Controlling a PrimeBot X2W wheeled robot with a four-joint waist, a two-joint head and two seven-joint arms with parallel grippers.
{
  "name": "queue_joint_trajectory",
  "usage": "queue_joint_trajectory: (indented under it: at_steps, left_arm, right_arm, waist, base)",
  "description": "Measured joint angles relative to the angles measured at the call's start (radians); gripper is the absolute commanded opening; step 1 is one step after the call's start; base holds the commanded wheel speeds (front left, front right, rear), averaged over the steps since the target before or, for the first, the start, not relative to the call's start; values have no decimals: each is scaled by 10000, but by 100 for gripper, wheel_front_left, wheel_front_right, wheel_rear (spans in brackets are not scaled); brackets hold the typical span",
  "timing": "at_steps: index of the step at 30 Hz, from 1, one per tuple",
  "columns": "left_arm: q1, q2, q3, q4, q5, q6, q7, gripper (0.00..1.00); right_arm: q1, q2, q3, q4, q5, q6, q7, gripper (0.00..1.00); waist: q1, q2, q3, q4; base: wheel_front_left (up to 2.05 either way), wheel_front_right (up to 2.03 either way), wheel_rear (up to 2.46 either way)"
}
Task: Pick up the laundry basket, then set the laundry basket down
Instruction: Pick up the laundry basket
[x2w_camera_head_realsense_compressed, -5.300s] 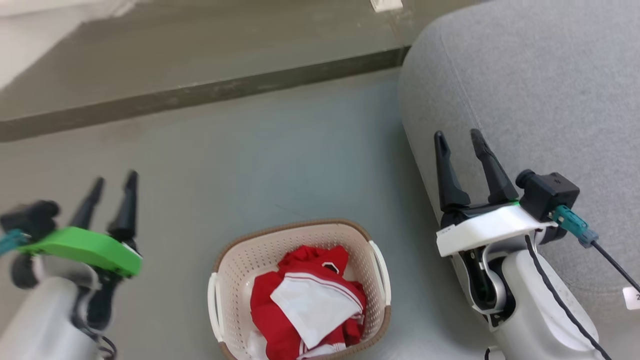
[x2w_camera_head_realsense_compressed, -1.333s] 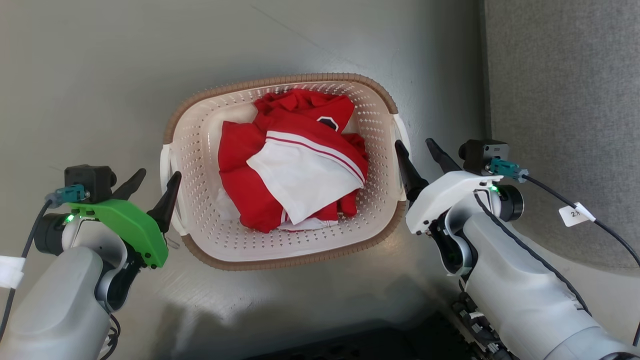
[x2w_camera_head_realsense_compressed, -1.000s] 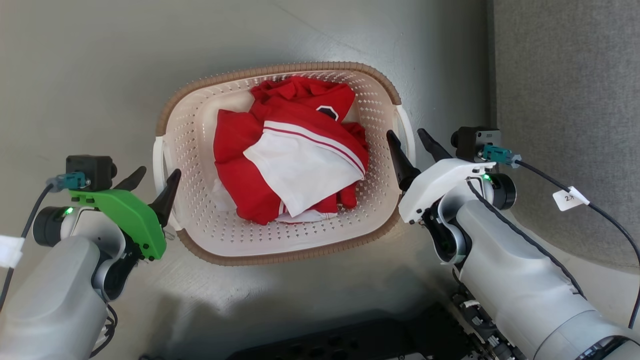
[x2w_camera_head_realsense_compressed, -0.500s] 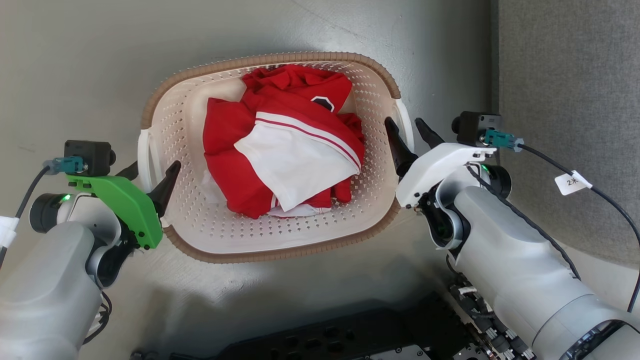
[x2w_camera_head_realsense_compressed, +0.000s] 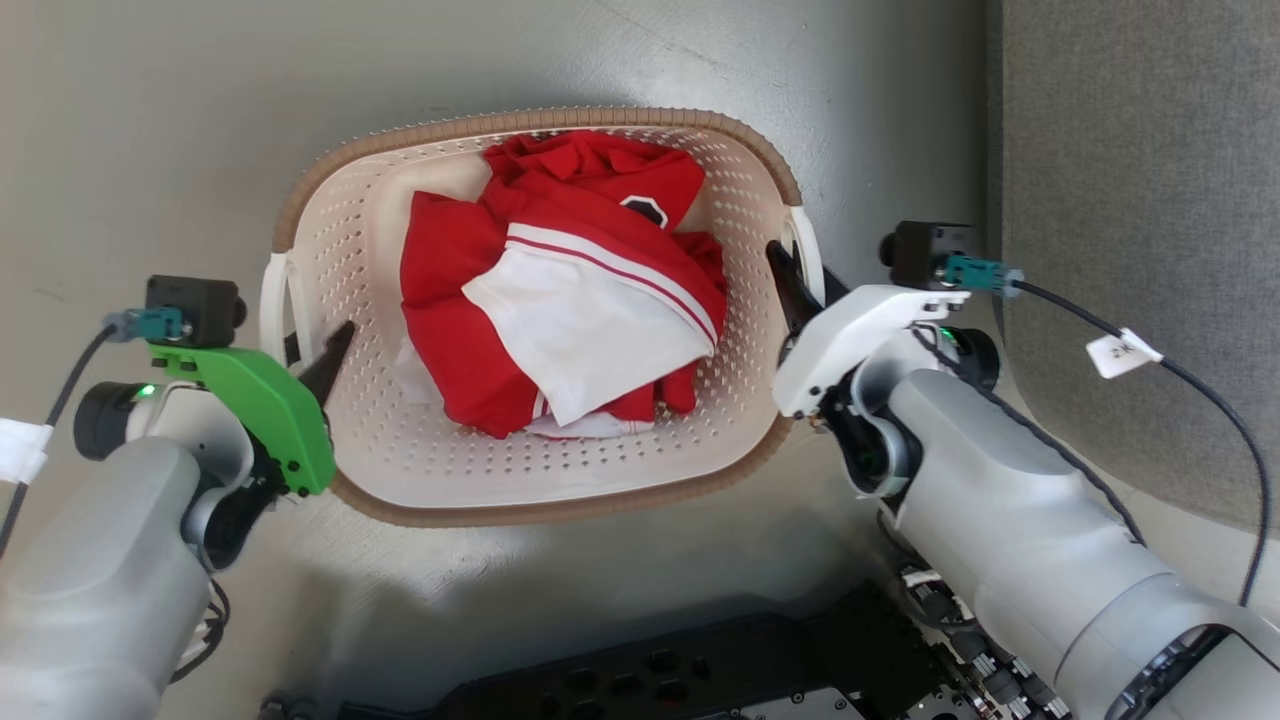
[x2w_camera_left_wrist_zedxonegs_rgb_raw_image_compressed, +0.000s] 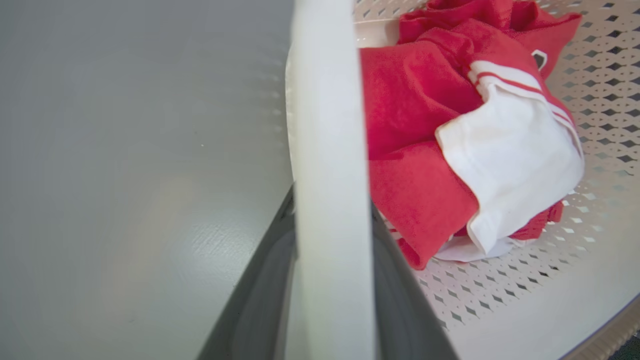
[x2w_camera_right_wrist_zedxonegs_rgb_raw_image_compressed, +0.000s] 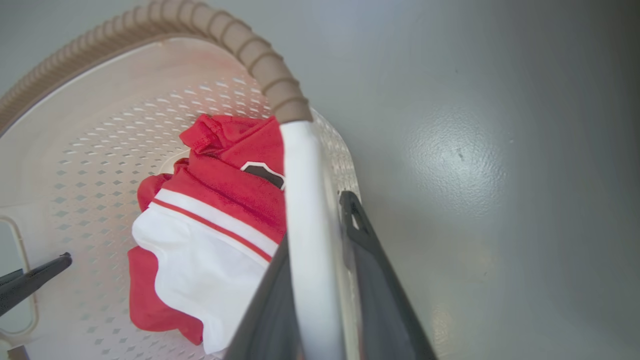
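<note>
The laundry basket (x2w_camera_head_realsense_compressed: 530, 118) lies mid-scene, the floor (x2w_camera_head_realsense_compressed: 150, 150) under it and clothes (x2w_camera_head_realsense_compressed: 560, 310) heaped inside. At its 9 o'clock the left gripper (x2w_camera_head_realsense_compressed: 315, 345) clasps the left handle (x2w_camera_head_realsense_compressed: 272, 310), one finger inside and one outside. At 3 o'clock the right gripper (x2w_camera_head_realsense_compressed: 805, 272) likewise clasps the right handle (x2w_camera_head_realsense_compressed: 812, 245). An upholstered seat (x2w_camera_head_realsense_compressed: 1130, 200) lies farther toward 3 o'clock, and the robot's base (x2w_camera_head_realsense_compressed: 700, 680) is at 6 o'clock.

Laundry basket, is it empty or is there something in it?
Not empty. The laundry basket holds a crumpled pile of red and white clothing, with bare perforated floor showing around it.
</note>
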Motion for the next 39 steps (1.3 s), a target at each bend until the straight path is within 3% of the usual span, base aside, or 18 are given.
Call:
queue_joint_trajectory:
  at_steps: [1,2,23,39]
  left_arm:
    - [-26,36,-15,19,-48,2,-2,0]
    - [-57,44,-46,10,-105,4,-6,0]
    - [-355,-15,-782,698,-602,123,-311,0]
    - [-56,-558,-1494,1475,-1461,128,199,0]
  right_arm:
    - [-38,46,71,-17,4,-6,0,7]
    - [-47,36,115,-15,6,-13,0,0]
    - [-256,178,531,136,73,17,46,0]
    - [-35,79,1478,1037,694,663,462,0]
  waist:
    - [0,0,3,1]
    - [-1,-1,4,0]
    - [0,0,-863,-74]
    - [0,-1,-2925,-113]
  base:
    - [0,0,0]
    - [0,0,0]
    - [0,0,0]
    - [0,0,0]
